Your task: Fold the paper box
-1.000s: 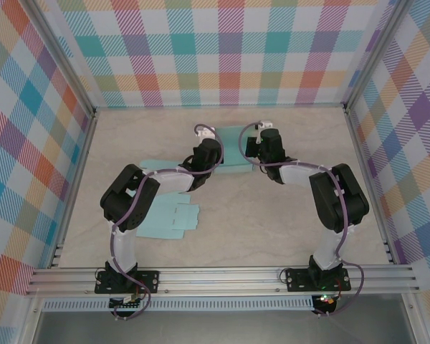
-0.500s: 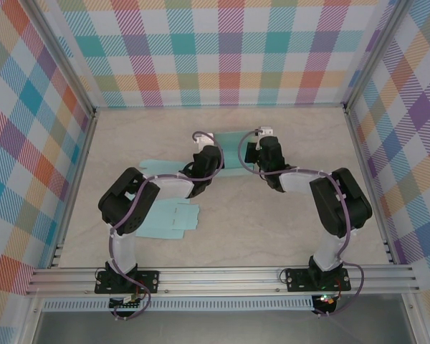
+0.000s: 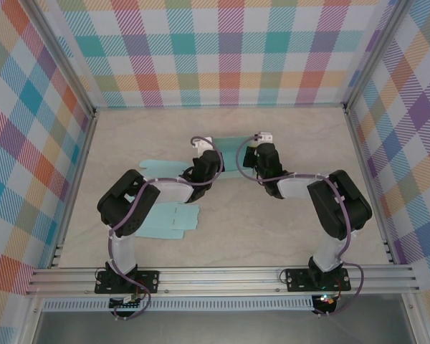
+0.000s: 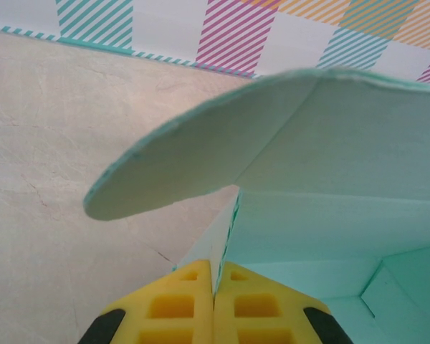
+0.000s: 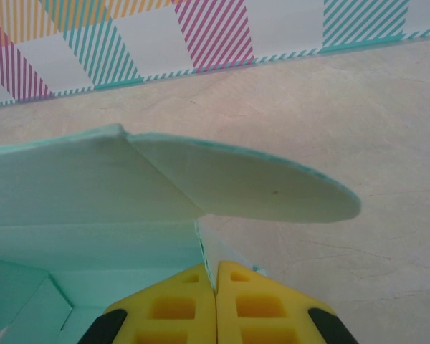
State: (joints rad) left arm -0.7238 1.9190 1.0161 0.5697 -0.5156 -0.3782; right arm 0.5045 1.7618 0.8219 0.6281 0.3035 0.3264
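Mint-green paper box, partly raised, toward the middle of the far edge of the beige marbled bench.

Top external view: the box lies between the two wrists. The left gripper meets its left side and the right gripper its right side. A flat mint-green paper sheet lies apart, nearer the near-left corner, beside the left arm's elbow. A further strip of mint paper shows under the left forearm; whether it belongs to the box cannot be told. Checked wall panels enclose the bench on three sides.

Left wrist view: the yellow pads of the left gripper are pressed together on the thin upright side wall of the box. A rounded flap juts out above them, over bare bench.

Right wrist view: the right gripper likewise pinches the opposite side wall, its yellow pads clenched on the paper edge. The box interior opens to the left. A second rounded flap extends to the right above the bench.
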